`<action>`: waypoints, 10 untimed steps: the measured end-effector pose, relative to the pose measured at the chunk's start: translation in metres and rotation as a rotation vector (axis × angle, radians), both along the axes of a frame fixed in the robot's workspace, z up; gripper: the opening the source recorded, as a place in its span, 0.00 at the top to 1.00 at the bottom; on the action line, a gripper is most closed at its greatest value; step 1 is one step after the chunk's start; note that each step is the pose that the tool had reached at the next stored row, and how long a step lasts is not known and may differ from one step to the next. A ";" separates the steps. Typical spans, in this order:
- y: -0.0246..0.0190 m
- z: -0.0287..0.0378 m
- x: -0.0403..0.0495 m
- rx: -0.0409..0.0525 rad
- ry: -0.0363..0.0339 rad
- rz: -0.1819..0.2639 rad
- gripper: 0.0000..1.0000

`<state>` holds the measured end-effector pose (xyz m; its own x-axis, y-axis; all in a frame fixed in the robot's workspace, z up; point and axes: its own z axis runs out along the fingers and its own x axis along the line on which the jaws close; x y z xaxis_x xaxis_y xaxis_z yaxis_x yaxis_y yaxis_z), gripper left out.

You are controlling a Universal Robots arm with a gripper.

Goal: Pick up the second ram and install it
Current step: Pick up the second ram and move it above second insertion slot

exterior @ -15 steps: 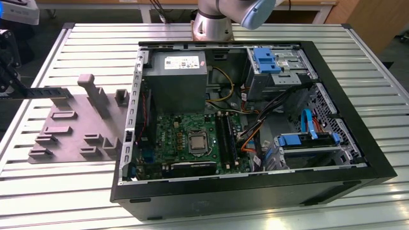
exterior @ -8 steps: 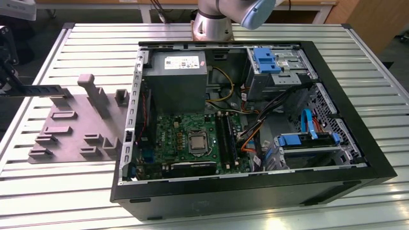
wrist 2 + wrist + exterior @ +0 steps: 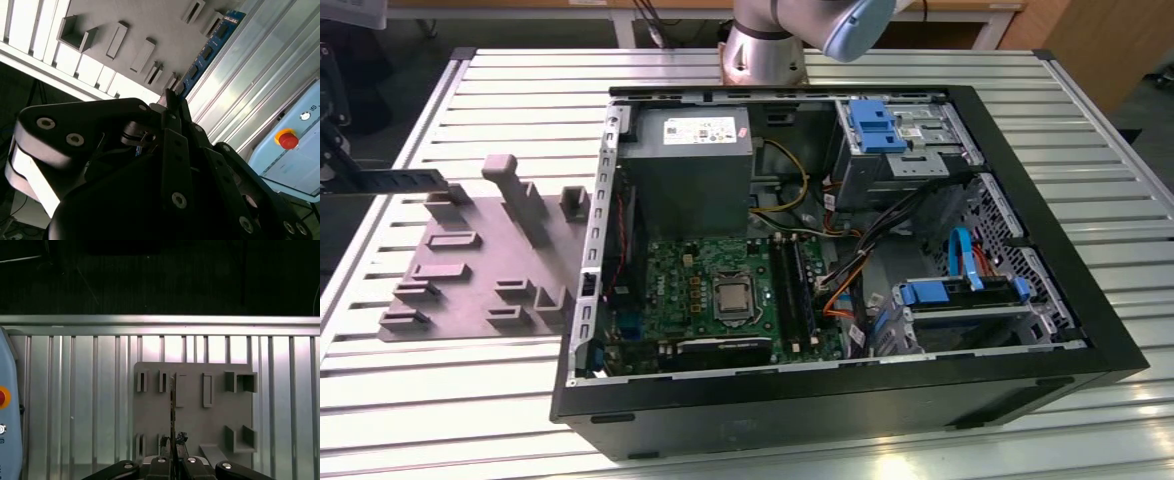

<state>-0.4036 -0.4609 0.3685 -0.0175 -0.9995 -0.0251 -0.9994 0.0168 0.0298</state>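
At the exterior view's left, over the table's (image 3: 494,90) edge on that side, the second ram (image 3: 403,181) shows as a dark bar held level in the air, near the far corner of the grey fixture block (image 3: 467,285). On my wrist feeds the gripper (image 3: 173,449) has its jaws closed on one end of the stick, pinching its flat faces so the rest juts straight out past the fingertips. In the first wrist view I see it edge-on as a thin line. In the second wrist view its bluish, chip-studded face runs away from the fingers. I judge it is gripped at the end to leave the long edges free. As far as I can tell it hangs clear of the block, touching none of the posts. Those posts and pockets, I take it, are there to stand parts on edge so fingers can close on them.

Further to the exterior view's right, the computer case (image 3: 854,400) lies on its side around the table's middle with the open face up — that turns the board toward the arm. The memory slots (image 3: 790,280) run just beside the processor socket (image 3: 734,298), and I cannot tell which are filled. The ram is well apart from them — picked up, not yet installed.
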 end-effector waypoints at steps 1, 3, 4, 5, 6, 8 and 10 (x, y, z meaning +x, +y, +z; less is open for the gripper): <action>0.0000 0.0012 0.0000 0.0001 -0.0001 0.000 0.86; 0.0000 0.0037 0.0000 0.0000 -0.0001 0.000 0.86; 0.0000 0.0049 0.0000 0.0001 -0.0001 0.000 0.86; 0.0000 0.0063 0.0000 0.0001 -0.0001 0.000 0.86; 0.0000 0.0077 0.0000 0.0001 -0.0001 0.000 0.86; 0.0000 0.0105 0.0000 0.0000 0.0000 0.000 0.86; 0.0000 0.0134 0.0000 0.0000 0.0000 0.000 0.86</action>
<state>-0.4036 -0.4609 0.3819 -0.0175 -0.9995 -0.0251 -0.9994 0.0168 0.0298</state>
